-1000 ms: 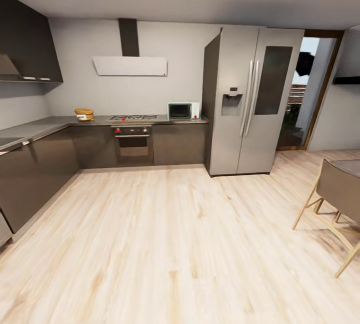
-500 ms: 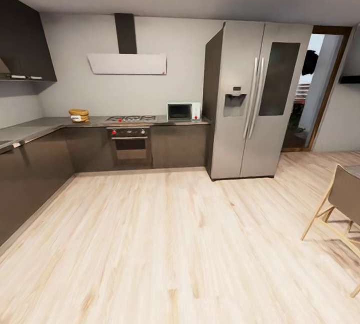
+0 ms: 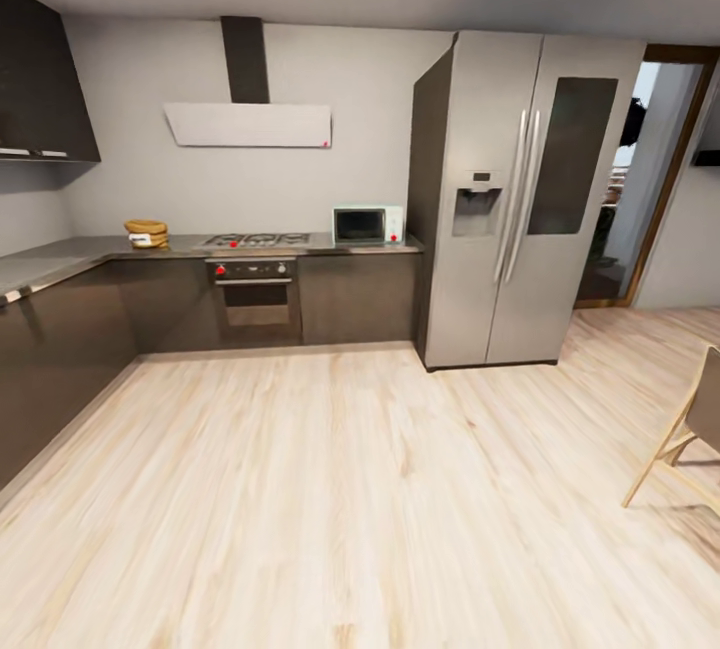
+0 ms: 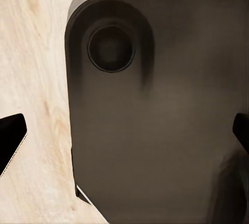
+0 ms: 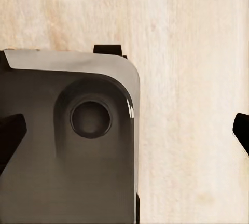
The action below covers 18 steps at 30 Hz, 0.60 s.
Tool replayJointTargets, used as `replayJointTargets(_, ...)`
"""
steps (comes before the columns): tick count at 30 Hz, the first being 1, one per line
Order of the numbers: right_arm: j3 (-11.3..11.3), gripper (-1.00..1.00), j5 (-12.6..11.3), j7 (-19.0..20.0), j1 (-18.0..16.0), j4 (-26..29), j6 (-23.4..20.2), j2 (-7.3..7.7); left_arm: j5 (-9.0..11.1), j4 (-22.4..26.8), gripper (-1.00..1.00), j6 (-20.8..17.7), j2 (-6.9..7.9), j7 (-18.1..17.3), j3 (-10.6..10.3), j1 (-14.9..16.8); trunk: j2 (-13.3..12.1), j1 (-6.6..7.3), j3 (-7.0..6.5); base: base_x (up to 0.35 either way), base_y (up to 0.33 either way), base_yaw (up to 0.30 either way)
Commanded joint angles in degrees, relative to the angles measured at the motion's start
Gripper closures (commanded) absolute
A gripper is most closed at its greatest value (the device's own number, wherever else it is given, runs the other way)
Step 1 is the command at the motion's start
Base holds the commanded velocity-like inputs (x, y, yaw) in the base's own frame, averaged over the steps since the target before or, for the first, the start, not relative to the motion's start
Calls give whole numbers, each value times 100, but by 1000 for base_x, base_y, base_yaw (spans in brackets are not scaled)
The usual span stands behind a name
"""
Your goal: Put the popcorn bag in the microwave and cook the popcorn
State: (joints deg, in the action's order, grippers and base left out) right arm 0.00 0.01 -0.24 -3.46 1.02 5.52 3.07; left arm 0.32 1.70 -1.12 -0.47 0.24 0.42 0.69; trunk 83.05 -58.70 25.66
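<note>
Dark grey rounded base, round recessed socket, black claw fingertips

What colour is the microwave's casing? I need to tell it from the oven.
Pale mint, with a dark glass door; the microwave shows best in the head view.

Even, soft indoor light; daylight glows through the doorway; edges bend wide-angle, wrist views slightly blurred

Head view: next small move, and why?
Probably keep driving forward, straight toward the counter, to get to the popcorn bag. It sits far across open wood floor, well beyond reach, left of the gas hob and microwave.
</note>
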Motion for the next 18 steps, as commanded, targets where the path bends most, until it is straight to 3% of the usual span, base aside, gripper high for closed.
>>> replayJointTargets(1, 0, -100, -1, -2, -3, -5, 19, 0, 5, 5, -100, -11, -3, 3, 5, 2, 3, -3, 6, 343, 0, 0)
replayJointTargets(18, 0, -100, 2, -6, -4, -5, 19, 0, 3, 5, -100, -11, -4, 1, 9, 2, 3, -3, 6, 342, 0, 0)
